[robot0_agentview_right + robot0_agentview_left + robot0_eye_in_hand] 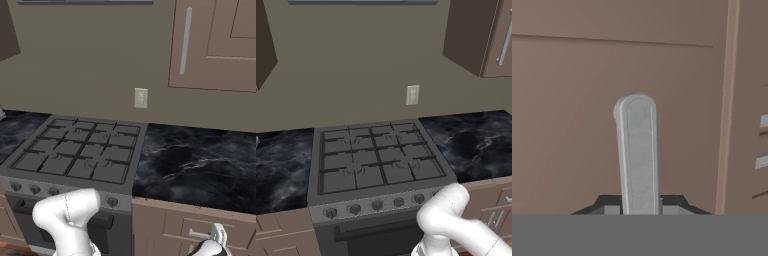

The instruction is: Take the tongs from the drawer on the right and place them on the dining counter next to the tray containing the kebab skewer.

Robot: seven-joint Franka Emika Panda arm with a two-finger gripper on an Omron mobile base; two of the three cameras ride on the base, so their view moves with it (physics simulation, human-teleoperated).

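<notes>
The gripper point(640, 210) is closed on the drawer's handle point(637, 150). In the hand view, the silver bar is seen between the two dark finger tips point(609, 204), and it sticks up past them with a rounded end. Behind the bar, the flat light-brown front of the drawer point(567, 125) is seen close up. A thin seam is seen along the drawer front's right side.

In the right base view, the handle point(207, 234) and the hand are seen at the bottom right corner, on the drawer point(165, 225) just under the front edge of the black counter point(200, 165). The white arm point(67, 215) is seen at the bottom left. In the left base view, the arm point(456, 225) is bent low at the bottom right.

The stove point(376, 155) is set between two parts of the black counter. A white wall outlet point(412, 94) is seen on the wall behind the stove's back edge. A brown wall cabinet point(215, 45) with a long silver handle is hung above the counter's right part.

The tongs cannot be seen, so their place cannot be told.
</notes>
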